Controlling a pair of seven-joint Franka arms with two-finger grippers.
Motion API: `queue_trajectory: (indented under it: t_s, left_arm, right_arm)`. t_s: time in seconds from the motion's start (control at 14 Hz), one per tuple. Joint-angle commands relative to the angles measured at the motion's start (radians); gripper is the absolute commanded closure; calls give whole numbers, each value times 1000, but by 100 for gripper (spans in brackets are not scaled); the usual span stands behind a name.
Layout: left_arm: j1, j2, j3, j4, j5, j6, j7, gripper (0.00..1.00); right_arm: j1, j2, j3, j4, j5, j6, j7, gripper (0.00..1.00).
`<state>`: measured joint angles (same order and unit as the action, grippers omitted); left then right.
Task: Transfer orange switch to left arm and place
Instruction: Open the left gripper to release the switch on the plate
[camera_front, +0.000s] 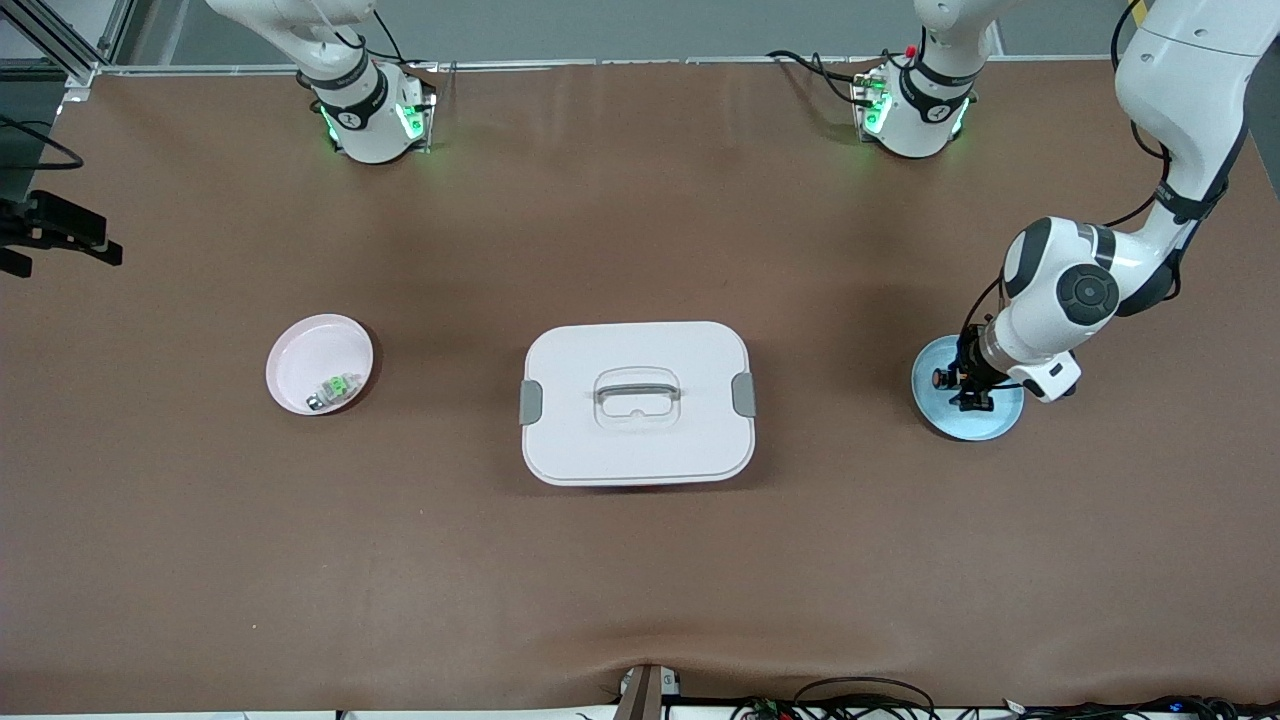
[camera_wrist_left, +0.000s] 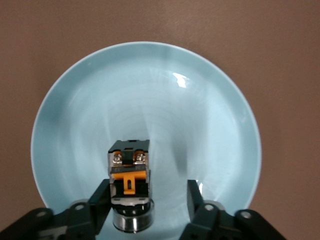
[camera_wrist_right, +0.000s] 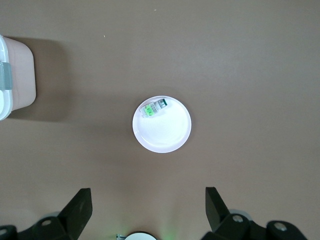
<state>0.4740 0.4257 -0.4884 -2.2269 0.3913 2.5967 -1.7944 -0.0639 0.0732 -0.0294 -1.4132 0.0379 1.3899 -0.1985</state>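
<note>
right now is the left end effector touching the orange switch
Cannot tell. In the left wrist view one finger sits against the orange switch on the blue plate; the other finger stands clearly apart, but no plain gap or contact shows.

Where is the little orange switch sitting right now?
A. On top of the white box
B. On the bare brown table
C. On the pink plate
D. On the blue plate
D. The orange switch stands on the blue plate, between the open fingers of the left gripper; only a green-and-silver switch lies on the pink plate.
</note>
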Motion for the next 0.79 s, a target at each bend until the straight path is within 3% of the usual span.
queue_trajectory:
  t_s: [0.0, 0.21, 0.71]
  left_arm:
    - [-27, -1, -12, 52, 24, -9, -80, 0]
    - [-61, 1, -15, 87, 23, -55, -112, 0]
    - [-67, 19, -13, 116, 23, -70, -128, 0]
  right_arm:
    - [-19, -87, 0, -113, 17, 41, 2, 0]
    - [2, -92, -47, -109, 17, 34, 34, 0]
    - [38, -115, -47, -105, 2, 28, 131, 0]
